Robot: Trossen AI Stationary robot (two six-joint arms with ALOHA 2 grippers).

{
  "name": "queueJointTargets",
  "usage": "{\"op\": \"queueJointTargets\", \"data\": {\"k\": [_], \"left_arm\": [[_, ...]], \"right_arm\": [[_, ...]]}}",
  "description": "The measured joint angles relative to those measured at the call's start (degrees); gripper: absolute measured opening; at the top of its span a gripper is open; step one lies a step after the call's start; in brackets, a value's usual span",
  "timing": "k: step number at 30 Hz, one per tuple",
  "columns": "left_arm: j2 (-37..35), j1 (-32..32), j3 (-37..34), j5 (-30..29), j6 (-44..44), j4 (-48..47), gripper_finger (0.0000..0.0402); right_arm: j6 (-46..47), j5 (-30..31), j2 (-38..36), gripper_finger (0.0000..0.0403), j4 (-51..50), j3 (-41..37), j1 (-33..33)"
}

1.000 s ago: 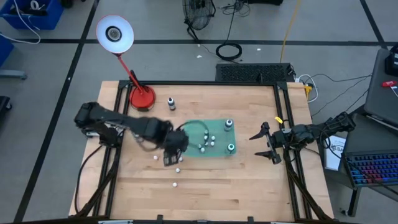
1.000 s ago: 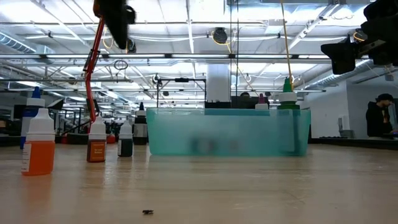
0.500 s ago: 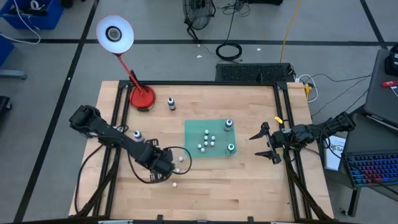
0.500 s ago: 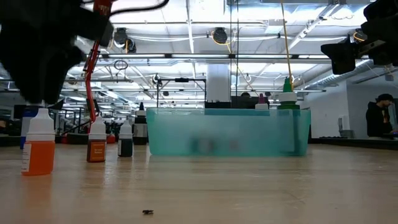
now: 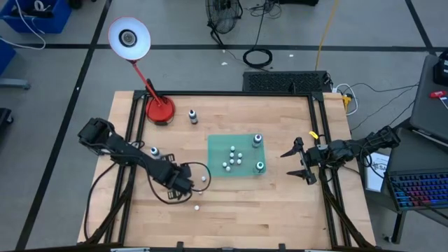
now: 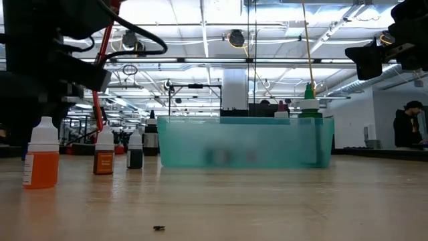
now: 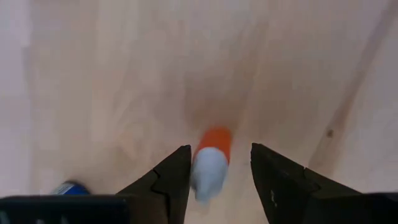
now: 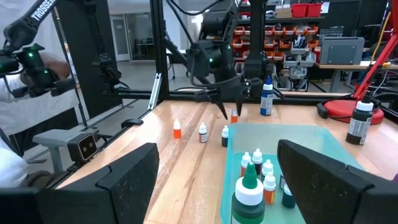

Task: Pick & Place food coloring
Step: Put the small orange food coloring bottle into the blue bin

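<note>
The step in hand is the pick. The left pincer (image 5: 185, 187) is down over the tabletop (image 5: 280, 210), towards the left part of the front edge, short of the green mat (image 5: 217, 150). In the left wrist view an orange bottle (image 7: 210, 163) with a whitish cap sits in the gap between the two dark fingers (image 7: 168, 180). The fingers stand part open, one on each side of the bottle, and neither visibly presses on it, so nothing is held yet.

Other food coloring is spread about. A cluster of small bottles (image 5: 232, 159) stands on the mat, with two larger ones, one green-topped and one maroon-topped, nearer the mat's right side. Several more are off the mat: one (image 5: 197, 206) by the front edge, one (image 5: 154, 151) close to the left edge, and a dark one (image 5: 192, 115) near the back edge beside the red lamp base (image 5: 159, 110).

The right pincer (image 5: 297, 159) waits at the right edge, fingers spread wide and empty.

The next move, as I judge it, calls for closing on the orange bottle squarely. It is small and looks light, so an off-centre squeeze could tip it or squirt it out. Once gripped it wants a straight lift, then a carry towards the mat, set down clear of the bottles already there.
</note>
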Motion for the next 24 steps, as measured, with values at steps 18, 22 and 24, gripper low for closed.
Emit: {"op": "queueJointTargets", "data": {"k": [18, 22, 24], "left_arm": [[0.0, 0.0, -1.2, 3.2, 1.6, 2.3, 0.0072], [0.0, 0.4, -0.1, 3.2, 3.9, 1.5, 0.007], [0.0, 1.2, 2.2, 2.9, 5.6, 0.3, 0.007]], "right_arm": [[0.0, 0.0, 0.0, 0.0313, 0.0, 0.0, 0.0], [0.0, 0.0, 0.0, 0.0313, 0.0, 0.0, 0.0], [0.0, 0.0, 0.0, 0.0313, 0.0, 0.0, 0.0]]}}
